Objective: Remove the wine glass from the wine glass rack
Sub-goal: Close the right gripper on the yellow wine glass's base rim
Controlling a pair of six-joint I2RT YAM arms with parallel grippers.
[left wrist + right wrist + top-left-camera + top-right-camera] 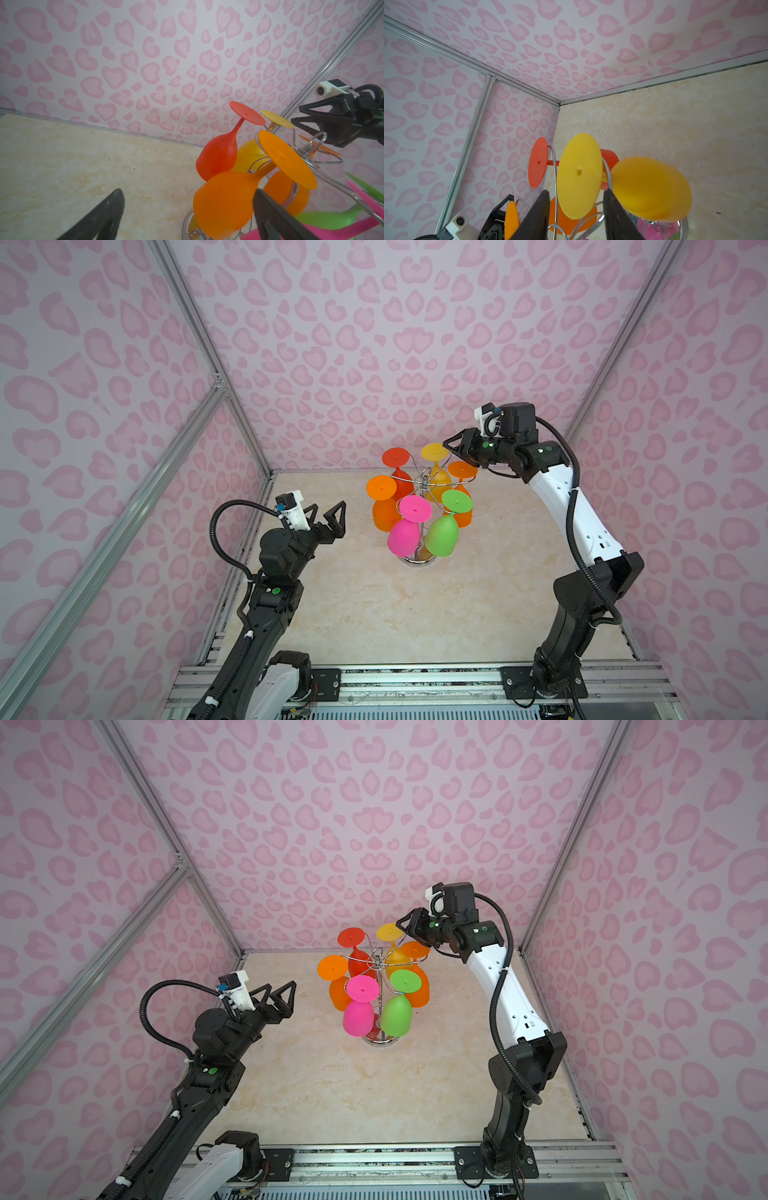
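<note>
The wine glass rack (424, 480) (376, 959) is a chrome wire stand at the middle back of the table, with several coloured glasses hanging bowl-down. A yellow wine glass (434, 452) (390, 932) (579, 176) hangs on its far side. My right gripper (449, 445) (400, 923) (575, 191) is at that glass's round foot. Its jaws stand partly apart on either side of the foot, and a gap shows on one side. My left gripper (328, 508) (280, 988) (187, 193) is wide open to the left of the rack, level with an orange glass (224, 203) and holding nothing.
Red (395, 457), orange (381, 488), pink (414, 508), green (457, 501) and a second orange (462, 469) glass hang on the other hooks. The pink-patterned back wall (374, 364) stands close behind the rack. The marble table (353, 614) reaches to the front rail.
</note>
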